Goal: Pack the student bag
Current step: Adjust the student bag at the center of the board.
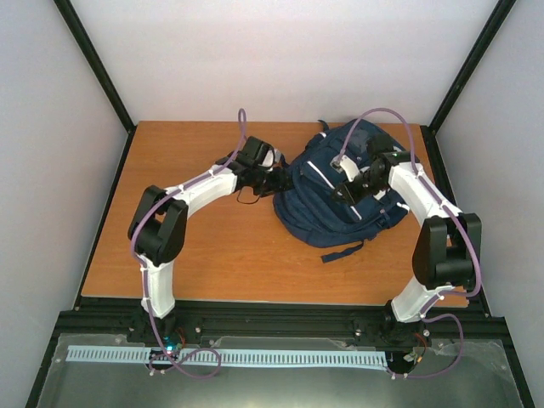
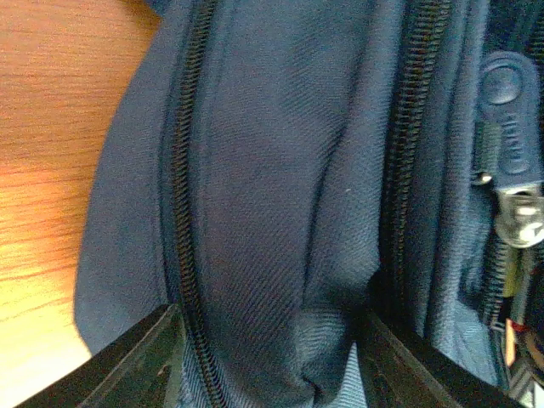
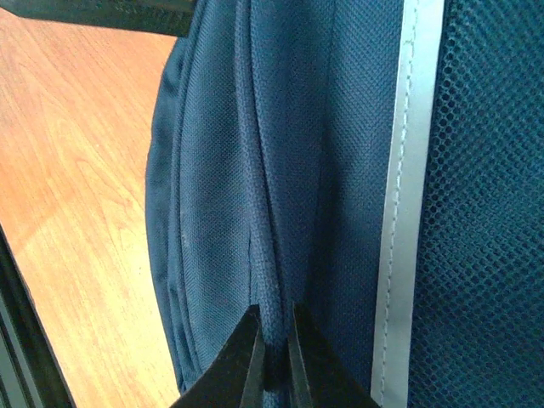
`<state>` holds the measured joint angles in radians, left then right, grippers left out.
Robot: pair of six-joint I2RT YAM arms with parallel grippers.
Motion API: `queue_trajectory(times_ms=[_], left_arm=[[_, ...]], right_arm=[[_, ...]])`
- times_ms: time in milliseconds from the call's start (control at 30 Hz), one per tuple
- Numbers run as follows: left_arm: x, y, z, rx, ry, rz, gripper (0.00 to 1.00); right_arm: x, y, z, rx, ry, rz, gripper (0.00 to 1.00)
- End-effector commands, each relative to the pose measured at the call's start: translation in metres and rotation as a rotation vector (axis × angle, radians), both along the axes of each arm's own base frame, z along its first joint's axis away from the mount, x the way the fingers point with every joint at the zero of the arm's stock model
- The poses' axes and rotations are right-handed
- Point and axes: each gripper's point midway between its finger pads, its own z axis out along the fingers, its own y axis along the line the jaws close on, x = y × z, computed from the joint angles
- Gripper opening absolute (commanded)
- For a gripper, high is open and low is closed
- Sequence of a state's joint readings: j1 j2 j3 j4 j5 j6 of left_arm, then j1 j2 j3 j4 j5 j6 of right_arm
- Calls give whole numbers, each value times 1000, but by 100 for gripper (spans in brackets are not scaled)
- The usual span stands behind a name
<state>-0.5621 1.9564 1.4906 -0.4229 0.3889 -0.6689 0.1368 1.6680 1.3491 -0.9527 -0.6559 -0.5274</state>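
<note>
The student bag (image 1: 314,212), navy with white stripes, lies on the right half of the wooden table (image 1: 204,246). My left gripper (image 1: 276,180) presses into its left side. In the left wrist view its jaws (image 2: 272,365) stand apart, and a bulge of bag fabric (image 2: 263,170) beside a zip line (image 2: 183,212) fills the gap. My right gripper (image 1: 344,191) rests on top of the bag. It is shut (image 3: 276,348) on a thin ridge of fabric (image 3: 259,255), left of a white reflective stripe (image 3: 404,212).
A rubber zip pull (image 2: 510,110) and its metal slider (image 2: 518,212) hang at the right of the left wrist view. A dark strap (image 1: 344,252) trails from the bag toward the near edge. Black frame posts (image 1: 93,64) and white walls enclose the table.
</note>
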Motion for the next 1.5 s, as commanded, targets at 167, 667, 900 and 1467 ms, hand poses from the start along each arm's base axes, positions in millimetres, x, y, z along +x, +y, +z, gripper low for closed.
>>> queue_trajectory(times_ms=[167,667,900,1467], left_arm=[[18,-29,20,-108,-90,-76,19],[-40,33,-8,-27,-38,77,1],[-90,79,-13,1,-27,171,1],[-181,156,-25,50,-46,271,1]], right_arm=[[-7,-6,3,-48,-6,-41,95],[-48,-16,71,-201,-300,30,100],[-66,-19,44,-201,-270,47,100],[-34,-49,12,-249,-248,-178,92]])
